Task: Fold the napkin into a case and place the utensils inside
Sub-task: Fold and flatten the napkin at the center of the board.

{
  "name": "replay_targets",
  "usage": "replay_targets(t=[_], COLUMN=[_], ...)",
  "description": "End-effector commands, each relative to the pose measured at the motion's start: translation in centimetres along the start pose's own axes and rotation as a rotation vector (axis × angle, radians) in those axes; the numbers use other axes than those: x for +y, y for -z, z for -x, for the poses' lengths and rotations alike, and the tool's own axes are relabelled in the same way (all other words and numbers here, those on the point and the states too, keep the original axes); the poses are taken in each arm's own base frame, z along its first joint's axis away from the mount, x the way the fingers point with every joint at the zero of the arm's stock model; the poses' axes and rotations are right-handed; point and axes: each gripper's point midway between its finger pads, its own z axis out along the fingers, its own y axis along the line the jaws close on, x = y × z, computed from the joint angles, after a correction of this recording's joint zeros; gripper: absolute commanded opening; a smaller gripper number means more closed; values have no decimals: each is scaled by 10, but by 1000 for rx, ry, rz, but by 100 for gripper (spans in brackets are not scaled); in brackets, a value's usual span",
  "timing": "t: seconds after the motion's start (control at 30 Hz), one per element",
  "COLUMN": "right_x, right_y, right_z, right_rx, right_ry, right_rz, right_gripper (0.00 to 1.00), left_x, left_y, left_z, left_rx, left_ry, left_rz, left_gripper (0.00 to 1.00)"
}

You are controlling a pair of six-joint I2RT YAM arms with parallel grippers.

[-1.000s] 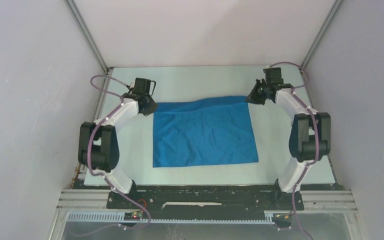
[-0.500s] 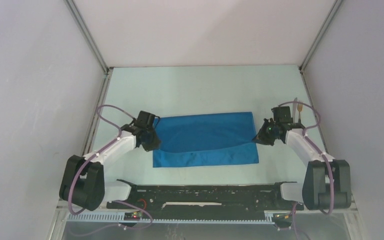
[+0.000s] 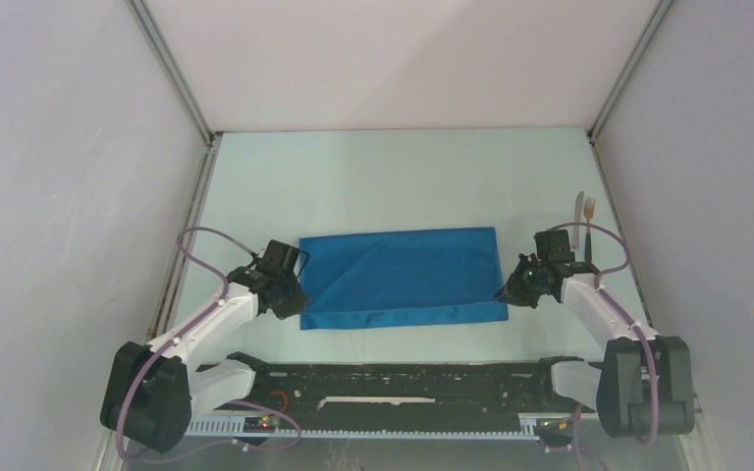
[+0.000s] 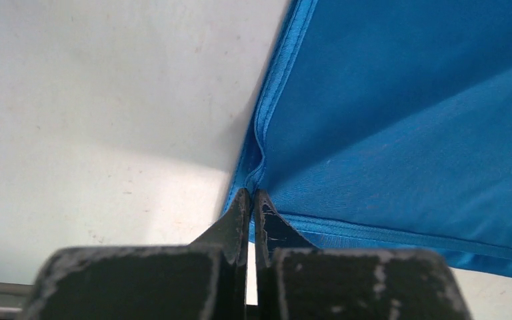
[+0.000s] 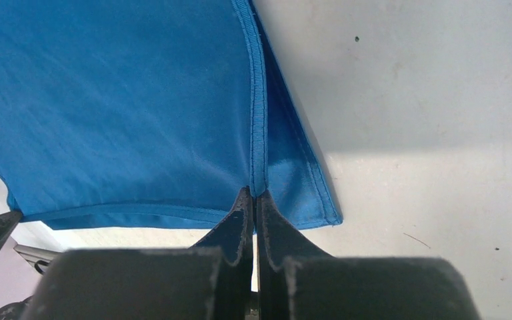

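Note:
The bright blue napkin [image 3: 403,277] lies folded over itself near the table's front, a wide rectangle. My left gripper [image 3: 297,294] is shut on its left corner hem, seen in the left wrist view [image 4: 252,193] with cloth [image 4: 400,120] stretching away. My right gripper [image 3: 504,291] is shut on the right corner hem, seen in the right wrist view [image 5: 253,192] with cloth [image 5: 120,100] beyond. The lower layer's corner [image 5: 320,207] pokes out just past the right tips. The knife [image 3: 578,218] and fork [image 3: 589,221] lie side by side at the right edge, behind my right arm.
The pale table [image 3: 393,177] extends behind the napkin. Grey enclosure walls [image 3: 79,196] stand on both sides, and a black rail [image 3: 393,378] runs along the near edge.
Both grippers have pulled the napkin's far edge toward the front, folding it over itself. The visible cloth has become shorter front to back. The knife and fork have come into view.

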Motion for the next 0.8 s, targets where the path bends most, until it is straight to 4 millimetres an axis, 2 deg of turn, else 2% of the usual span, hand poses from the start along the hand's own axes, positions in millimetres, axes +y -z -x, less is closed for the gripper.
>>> replay_targets(t=[0.0, 0.17, 0.47, 0.77], right_x=[-4, -12, -26, -35], right_y=[2, 3, 1, -2], right_z=[-5, -12, -22, -19], right_rx=[-11, -19, -14, -31], right_ry=[-33, -84, -136, -156], right_rz=[-17, -59, -166, -219], right_gripper=[0, 0, 0, 0], left_x=[5, 13, 13, 17], left_y=[-5, -4, 0, 6], left_z=[-11, -15, -31, -38], left_rx=[21, 15, 38, 47], left_ry=[20, 24, -1, -2], left_rz=[17, 33, 46, 29], left_gripper=[0, 0, 0, 0])
